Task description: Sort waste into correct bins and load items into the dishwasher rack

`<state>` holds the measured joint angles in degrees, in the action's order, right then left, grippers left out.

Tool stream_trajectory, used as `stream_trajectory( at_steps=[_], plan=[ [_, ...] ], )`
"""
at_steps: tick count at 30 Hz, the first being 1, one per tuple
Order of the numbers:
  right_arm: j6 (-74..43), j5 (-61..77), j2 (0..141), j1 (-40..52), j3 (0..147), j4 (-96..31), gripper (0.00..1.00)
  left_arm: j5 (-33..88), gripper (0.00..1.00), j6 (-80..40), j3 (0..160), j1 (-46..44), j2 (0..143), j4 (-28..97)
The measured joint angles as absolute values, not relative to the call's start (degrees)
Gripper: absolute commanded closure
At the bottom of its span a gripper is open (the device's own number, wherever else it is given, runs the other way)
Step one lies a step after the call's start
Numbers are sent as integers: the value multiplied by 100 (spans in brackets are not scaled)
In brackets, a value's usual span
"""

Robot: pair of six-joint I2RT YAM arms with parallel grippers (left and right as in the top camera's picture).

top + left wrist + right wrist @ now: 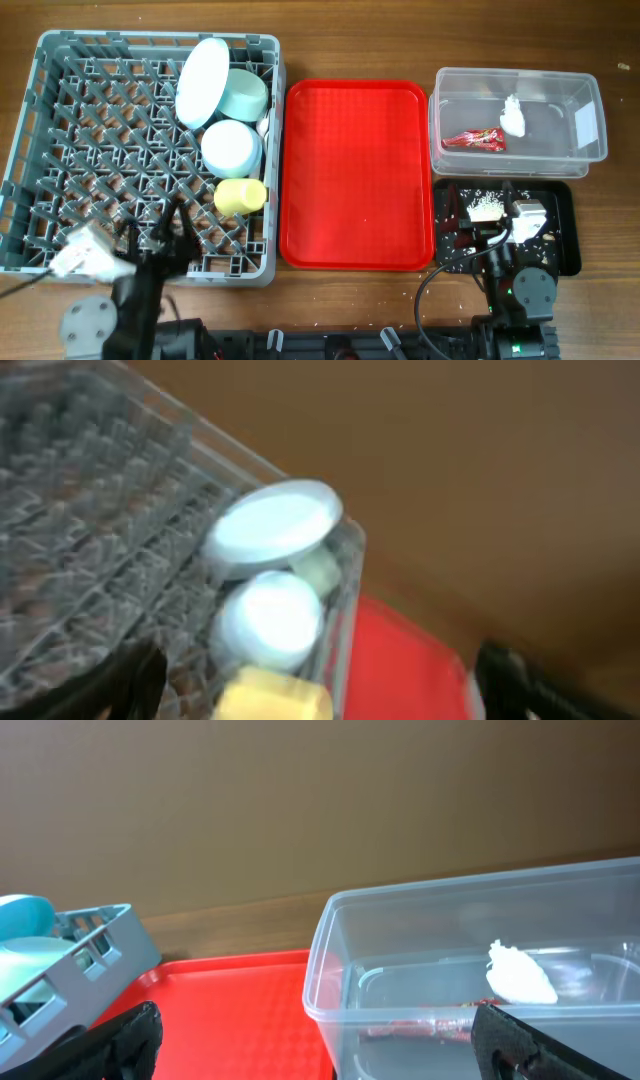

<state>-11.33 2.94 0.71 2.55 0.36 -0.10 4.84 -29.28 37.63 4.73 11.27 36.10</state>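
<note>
The grey dishwasher rack (90, 120) holds a pale blue plate (203, 80) on edge, two mint-green bowls (245, 93) (231, 147) and a yellow cup (240, 195) on its side. The clear tub (590, 150) holds the red wrapper (473, 140) and white tissue wad (514, 118). The black tray (565, 215) holds beige food scraps (485, 208). My left gripper (158, 232) is open and empty over the rack's front edge, and the left wrist view (325, 680) shows the cup (270, 695) ahead of it. My right gripper (483, 222) (320, 1045) is open and empty over the black tray, facing the tub (330, 950). I cannot make out the fork and spoon.
A flat red tray (355, 175) lies bare between the rack and the two bins. Small crumbs are scattered inside the black tray. The arm bases stand at the front edge.
</note>
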Motion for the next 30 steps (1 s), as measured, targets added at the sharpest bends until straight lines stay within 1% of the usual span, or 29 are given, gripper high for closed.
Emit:
stream_trajectory(
  at_steps=[2,3,4,6,10,12,14,17,19,23,30],
  plan=[
    [-1133,294,69,255,36,-10,0,753,0,-2928,2770,395,985,1872],
    [-1135,294,69,255,36,-1,0,847,0,-2926,2329,346,917,1251],
    [-1135,294,67,255,34,-3,0,913,0,-2928,1868,301,834,687],
    [-1135,294,67,255,36,-5,0,956,0,-2928,996,228,550,73],
    [-1135,294,67,255,36,-3,0,637,0,-2928,169,110,123,-25],
    [-1135,294,67,255,36,-3,0,224,0,-2718,64,99,84,403],
    [-1135,294,67,255,36,-3,0,71,0,-1953,62,99,78,408],
    [-1135,294,67,255,36,-3,0,-21,0,-467,62,99,78,410],
    [-1135,294,67,255,36,-3,0,-21,0,-38,62,95,78,412],
    [-1135,294,67,255,36,-3,0,-19,0,366,62,21,78,412],
    [-1135,294,67,255,36,-3,0,-19,0,429,62,-82,78,412]
  ],
)
